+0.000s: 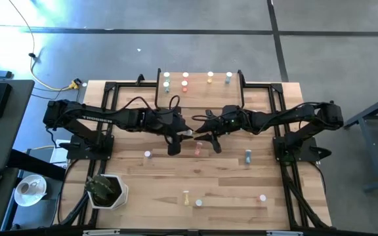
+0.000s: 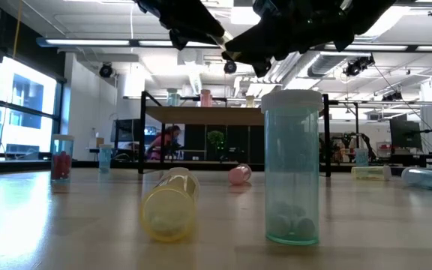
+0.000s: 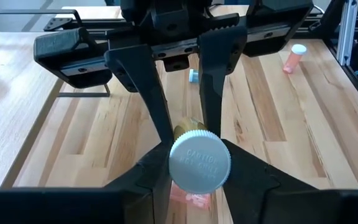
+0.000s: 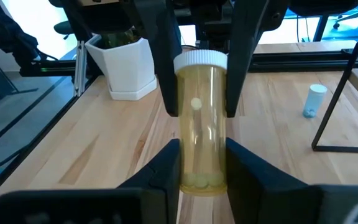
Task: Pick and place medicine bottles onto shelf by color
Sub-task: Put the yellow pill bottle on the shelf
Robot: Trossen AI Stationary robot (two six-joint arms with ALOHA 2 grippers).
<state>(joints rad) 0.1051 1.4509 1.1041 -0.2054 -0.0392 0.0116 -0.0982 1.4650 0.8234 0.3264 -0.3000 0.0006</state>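
Wooden table (image 1: 235, 190) filling the high view, and both arms are meeting over its middle. The left gripper (image 1: 188, 134) and right gripper (image 1: 200, 136) are sharing one yellow bottle (image 1: 192, 134) between them. Behind, the shelf (image 1: 197, 88) is carrying several standing bottles, with more scattered on the table.

Low view: a blue bottle (image 2: 292, 166) is standing close to the camera beside a yellow one (image 2: 172, 203) lying down, while both grippers are hanging overhead.

Left wrist view: its fingers (image 3: 151, 93) are pinching the bottle just under the white cap (image 3: 199, 163).

Right wrist view: the right fingers (image 4: 160, 168) are pressing the bottle's (image 4: 201, 134) lower body, with the left's clamped near the cap.
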